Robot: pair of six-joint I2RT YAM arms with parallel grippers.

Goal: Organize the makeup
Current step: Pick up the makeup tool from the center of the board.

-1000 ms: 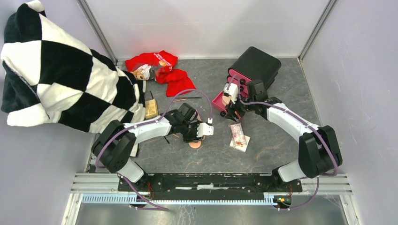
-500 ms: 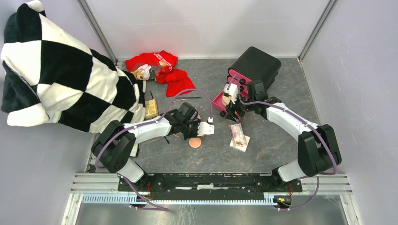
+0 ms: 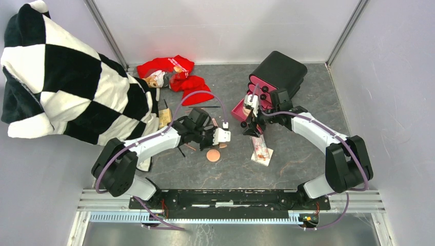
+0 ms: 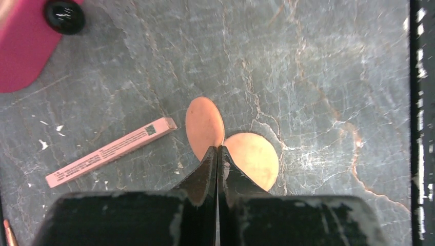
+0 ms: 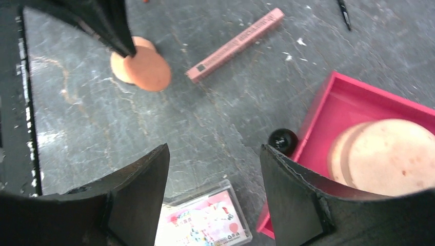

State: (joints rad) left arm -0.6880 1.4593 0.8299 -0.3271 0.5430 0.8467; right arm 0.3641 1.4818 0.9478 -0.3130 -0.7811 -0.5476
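My left gripper [image 3: 223,142] is shut, pinching a peach puff [image 4: 204,124] by its edge just above the table. A second peach puff [image 4: 255,158] lies flat under it and also shows in the top view [image 3: 213,155]. A pink stick [image 4: 110,151] lies to the left. My right gripper [image 5: 213,179] is open and empty, above a red-patterned packet [image 5: 205,223] that lies on a white card [image 3: 269,155]. Beside it the open pink drawer [image 5: 359,97] holds two stacked puffs [image 5: 384,154]. Thin black [image 3: 210,106] and brown [image 3: 197,109] pencils lie farther back.
The black box with pink drawers [image 3: 279,72] stands at the back right. A red cloth [image 3: 177,74] lies at the back. A black-and-white checked blanket [image 3: 66,77] covers the left side. A small yellowish box [image 3: 164,118] sits by its edge. Walls close in on three sides.
My left gripper has drawn back and up a little with one puff pinched, uncovering the other puff on the table. My right gripper has shifted slightly toward the packet.
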